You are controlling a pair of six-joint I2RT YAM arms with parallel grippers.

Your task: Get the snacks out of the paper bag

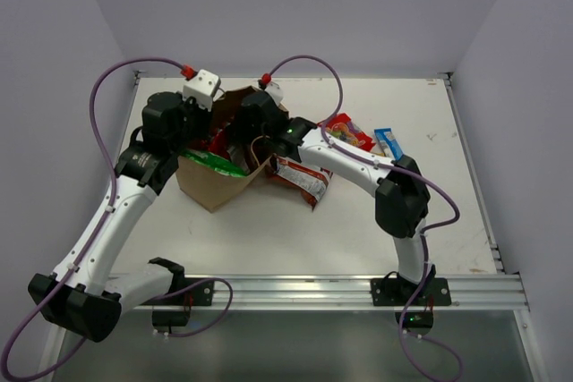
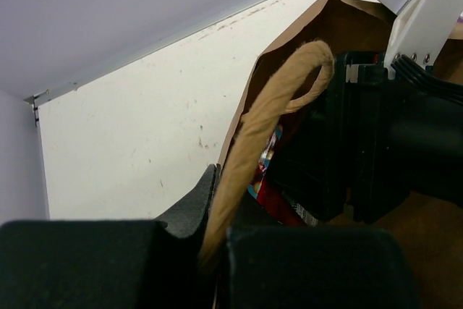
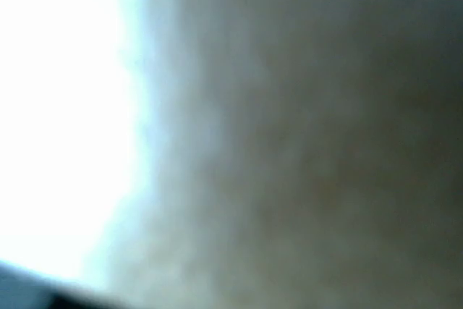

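Left hand is being seen clamped on twisted handle. Paper bag is being carried by desk, left of centre, with green chip bag inside. Right hand is being hidden in its mouth, so its state cannot be told. Red-silver bag, small red candy bag and slim blue bar are being shown lying outside, to its right.

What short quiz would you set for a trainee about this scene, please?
1. True or false: the slim blue bar lies on the table, outside the paper bag.
2. What does the left claw pinch? A) the bag's twisted handle B) a green packet C) nothing
3. Fill in: the right claw reaches into the ____.
Key: 1 true; 2 A; 3 paper bag.
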